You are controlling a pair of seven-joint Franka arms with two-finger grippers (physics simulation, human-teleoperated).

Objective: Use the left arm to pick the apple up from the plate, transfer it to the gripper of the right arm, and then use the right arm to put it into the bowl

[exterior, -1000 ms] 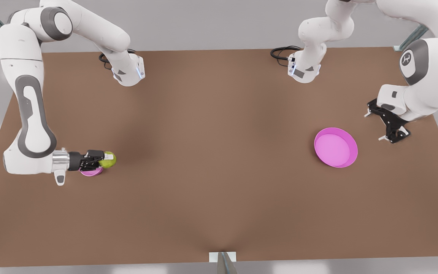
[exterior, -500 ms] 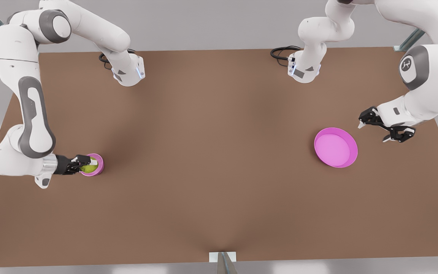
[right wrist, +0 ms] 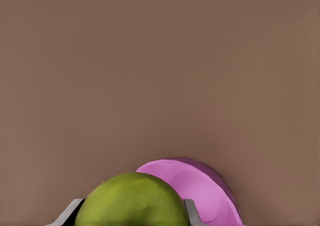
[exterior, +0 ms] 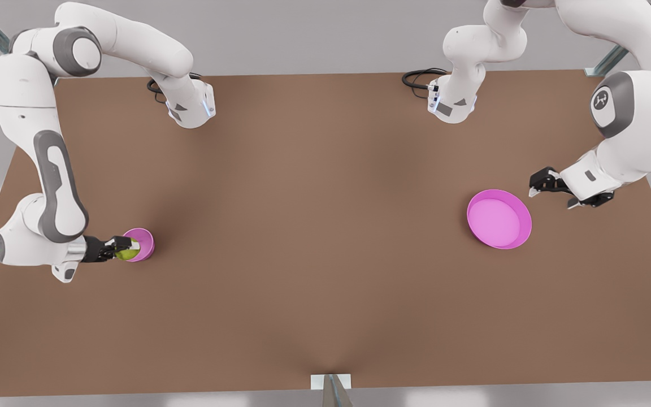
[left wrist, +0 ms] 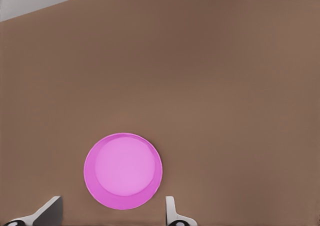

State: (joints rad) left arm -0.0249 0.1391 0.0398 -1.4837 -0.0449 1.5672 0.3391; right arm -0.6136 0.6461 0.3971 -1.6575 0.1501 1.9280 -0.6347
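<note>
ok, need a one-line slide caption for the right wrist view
Right gripper shut on the apple, poised beside the pink bowl on the brown table.

right gripper: lower left of front view, wrist level, fingers clamped on apple
left gripper: right side of front view, fingers spread, holding nothing

even soft overhead light, faint diffuse shadows on table, no glare, slightly smeared render.
</note>
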